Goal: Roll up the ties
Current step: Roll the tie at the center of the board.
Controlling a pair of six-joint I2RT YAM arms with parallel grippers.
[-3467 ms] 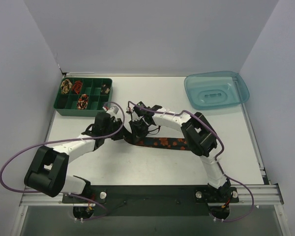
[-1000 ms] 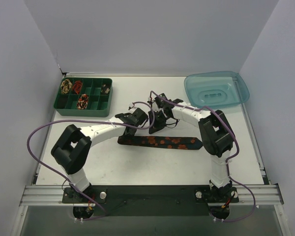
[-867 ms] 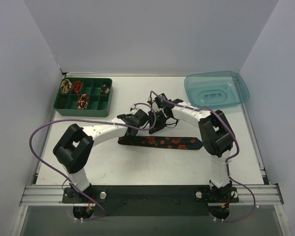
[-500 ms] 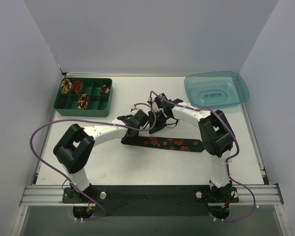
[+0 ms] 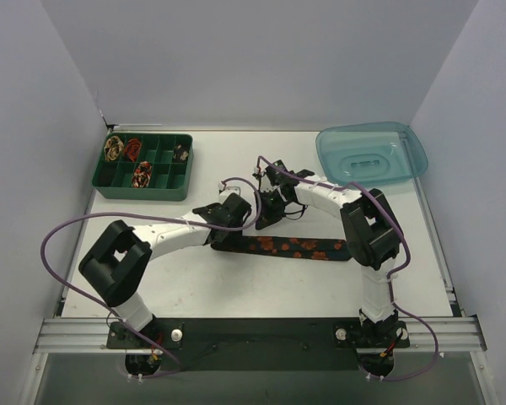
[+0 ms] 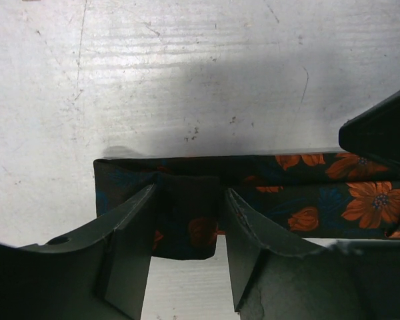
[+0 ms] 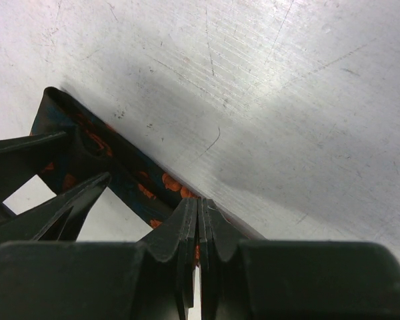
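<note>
A dark navy tie with orange flowers (image 5: 291, 247) lies flat across the table's middle, its pointed end to the right. My left gripper (image 5: 225, 229) is at its left end. In the left wrist view my left gripper (image 6: 187, 220) has its jaws on either side of the folded-over tie end (image 6: 187, 200), which fills the gap. My right gripper (image 5: 266, 217) is just right of it. In the right wrist view my right gripper (image 7: 198, 203) has its jaws pressed together, tips at the tie's (image 7: 130, 177) edge. Small coiled ties (image 5: 141, 175) sit in the green tray.
The green divided tray (image 5: 143, 189) stands at the back left. A clear blue tub (image 5: 371, 156) stands at the back right. Purple cables (image 5: 76, 232) loop off both arms. Both grippers sit close together above the tie's left part.
My left gripper has moved a little left and nearer, onto the tie's left end. That end is now folded over and the tie looks about as long as before. The right gripper has barely moved.
</note>
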